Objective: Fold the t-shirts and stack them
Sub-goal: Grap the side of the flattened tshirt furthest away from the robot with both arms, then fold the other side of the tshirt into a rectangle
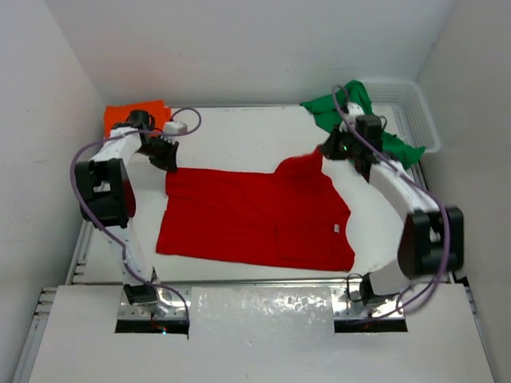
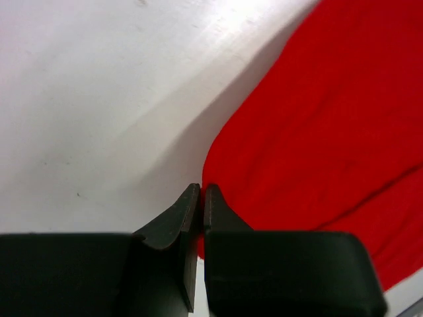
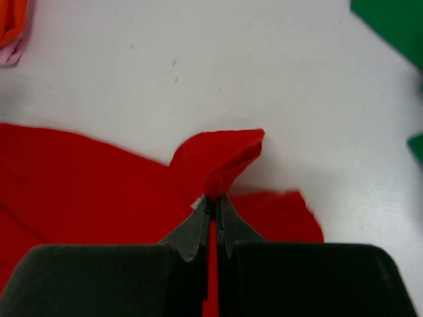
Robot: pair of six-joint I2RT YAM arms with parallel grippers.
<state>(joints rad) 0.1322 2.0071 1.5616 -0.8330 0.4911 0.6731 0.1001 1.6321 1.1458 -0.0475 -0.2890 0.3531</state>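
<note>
The red t-shirt (image 1: pixel 255 219) lies spread flat in the middle of the table. My left gripper (image 1: pixel 165 157) is shut on its far left edge, low at the table; in the left wrist view (image 2: pixel 202 188) red cloth (image 2: pixel 317 119) shows between the fingers. My right gripper (image 1: pixel 331 149) is shut on the shirt's far right corner and holds it lifted; the right wrist view (image 3: pixel 215 198) shows the pinched fold (image 3: pixel 225 155). The green t-shirt (image 1: pixel 351 108) lies crumpled at the far right. The orange t-shirt (image 1: pixel 132 113) sits folded at the far left, with a pink edge (image 3: pixel 10 53) under it.
A white mesh basket (image 1: pixel 415 112) stands at the far right corner, with the green shirt hanging partly over its rim. A small white box with a cable (image 1: pixel 177 126) is mounted on my left wrist. White walls close in the table on three sides.
</note>
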